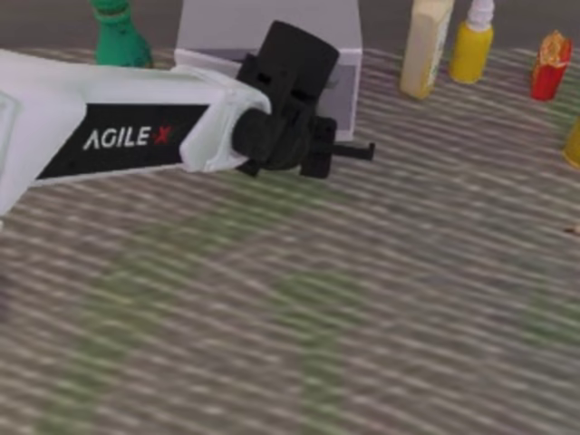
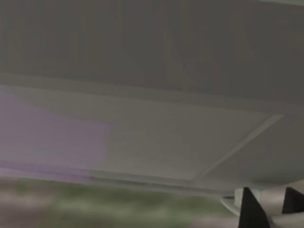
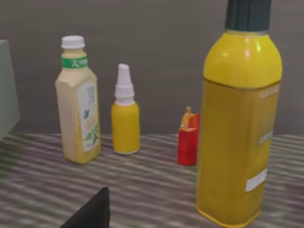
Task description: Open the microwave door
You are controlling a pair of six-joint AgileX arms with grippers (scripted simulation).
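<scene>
Light-grey and boxy, the microwave (image 1: 272, 27) stands at the far edge of the desk (image 1: 362, 317), left of the middle. Its front is mostly hidden in the top view by the left arm; a strip of its right front shows at the arm's side. In the left wrist view the microwave door (image 2: 156, 142) fills the frame at close range, a pale panel with a lilac-grey patch at one side, and whether it is ajar or closed I cannot tell.

The left gripper (image 1: 349, 152) sits right at the microwave's front, its black fingers (image 1: 362, 149) pointing forward, at the microwave. How far apart the fingers are, and whether they have hold of anything, I cannot tell.

Along the far edge, to the microwave's left, stands a green bottle (image 1: 118, 36). To its right are a cream bottle (image 1: 426, 45), a small yellow squeeze bottle (image 1: 471, 45) and a red carton (image 1: 550, 65). A large yellow bottle (image 3: 237, 128) stands close to the right arm's camera, near the right edge. Only a dark edge of the right gripper (image 3: 92, 213) shows there.
</scene>
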